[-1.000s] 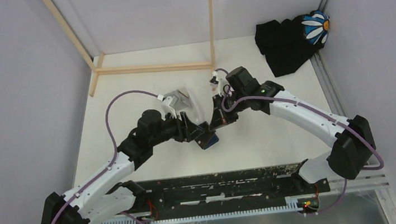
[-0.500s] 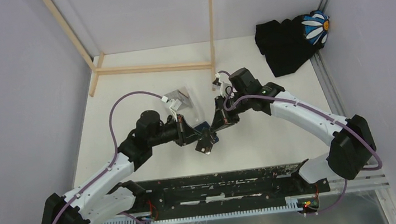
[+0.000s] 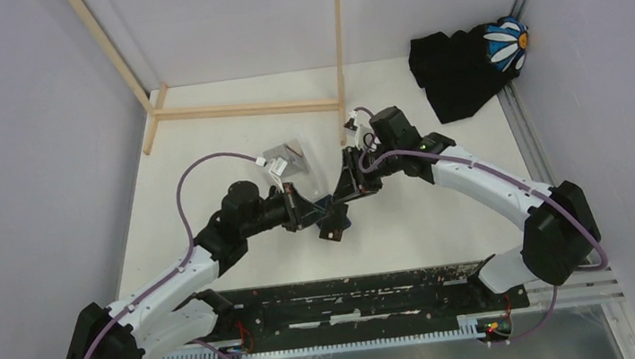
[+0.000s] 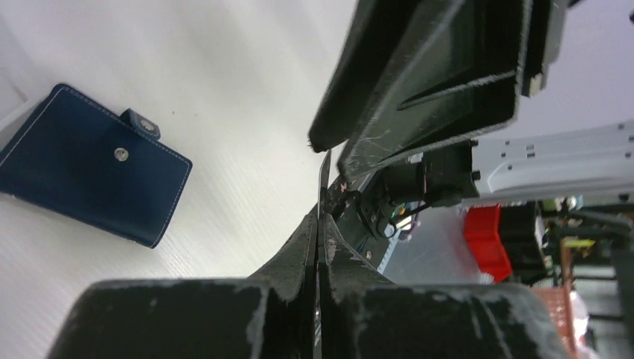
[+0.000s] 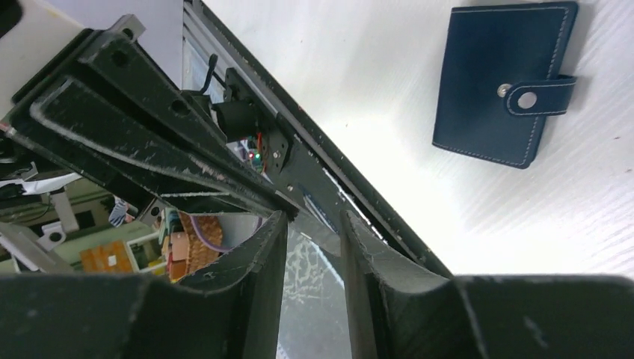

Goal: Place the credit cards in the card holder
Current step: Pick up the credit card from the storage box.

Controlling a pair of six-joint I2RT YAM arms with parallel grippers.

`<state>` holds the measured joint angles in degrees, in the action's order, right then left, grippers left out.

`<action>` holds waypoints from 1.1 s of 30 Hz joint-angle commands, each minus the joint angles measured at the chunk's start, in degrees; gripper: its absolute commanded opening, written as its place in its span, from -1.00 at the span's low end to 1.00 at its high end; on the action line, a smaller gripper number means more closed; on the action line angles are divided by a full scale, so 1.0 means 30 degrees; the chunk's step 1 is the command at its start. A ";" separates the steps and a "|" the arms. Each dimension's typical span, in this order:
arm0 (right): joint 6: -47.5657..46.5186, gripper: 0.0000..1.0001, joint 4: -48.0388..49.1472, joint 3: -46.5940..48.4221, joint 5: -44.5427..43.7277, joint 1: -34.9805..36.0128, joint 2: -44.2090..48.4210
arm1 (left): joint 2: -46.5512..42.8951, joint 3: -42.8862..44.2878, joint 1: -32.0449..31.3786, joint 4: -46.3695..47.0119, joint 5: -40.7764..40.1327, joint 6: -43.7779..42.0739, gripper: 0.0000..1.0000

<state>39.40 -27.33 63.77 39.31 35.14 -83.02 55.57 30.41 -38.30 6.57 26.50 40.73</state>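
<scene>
Your left gripper (image 4: 318, 241) is pressed shut on a thin credit card (image 4: 324, 173), which is edge-on and rises toward the right arm's fingers. The folded card holder (image 4: 82, 161) lies flat on the table just below, near both arms. Your right gripper (image 5: 314, 228) stands partly spread, holding nothing.

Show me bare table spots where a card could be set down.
Bare table: between the wooden frame and the clear plastic box; between the right arm and the black cloth. Crowded: the middle, where left claw and right claw meet by the card holder.
</scene>
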 commanded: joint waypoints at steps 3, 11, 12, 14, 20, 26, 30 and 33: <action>0.0710 -0.24 0.3243 -0.1622 -0.1192 0.0053 0.1519 | -0.0057 -0.1234 0.0024 0.3723 -0.3905 0.5105 -0.94; 0.1202 -0.22 0.4857 -0.3350 -0.3040 0.0000 0.2457 | -0.0687 -0.1421 0.0022 0.3918 -0.6246 0.6701 -0.94; 0.1272 -0.22 0.5063 -0.3512 -0.3155 -0.0019 0.2484 | -0.0770 -0.1526 0.0027 0.4044 -0.6335 0.6895 -0.94; 0.1481 -0.22 0.5496 -0.3824 -0.3501 -0.0010 0.2588 | -0.0827 -0.1703 0.0020 0.4190 -0.6312 0.7088 -0.94; 0.2285 -0.16 0.6882 -0.4593 -0.4582 -0.0061 0.3116 | -0.1374 -0.2366 0.0023 0.4339 -0.6876 0.7700 -0.94; 0.5016 -0.16 1.0235 -0.5388 -0.2912 -0.0051 0.1972 | -0.1524 -0.3070 0.0002 0.5216 -0.7679 0.8787 -0.94; 0.7214 -0.20 1.2919 -0.6289 -0.2557 -0.0009 0.1446 | -0.1503 -0.3196 -0.0012 0.5544 -0.8129 0.9097 -0.94; 0.6958 -0.20 1.2456 -0.6336 -0.2757 0.0005 0.1525 | -0.1491 -0.3372 0.0002 0.5868 -0.8466 0.9445 -0.94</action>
<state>56.88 3.84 44.99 29.74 35.11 -78.56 52.12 20.86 -38.35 18.96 4.01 65.54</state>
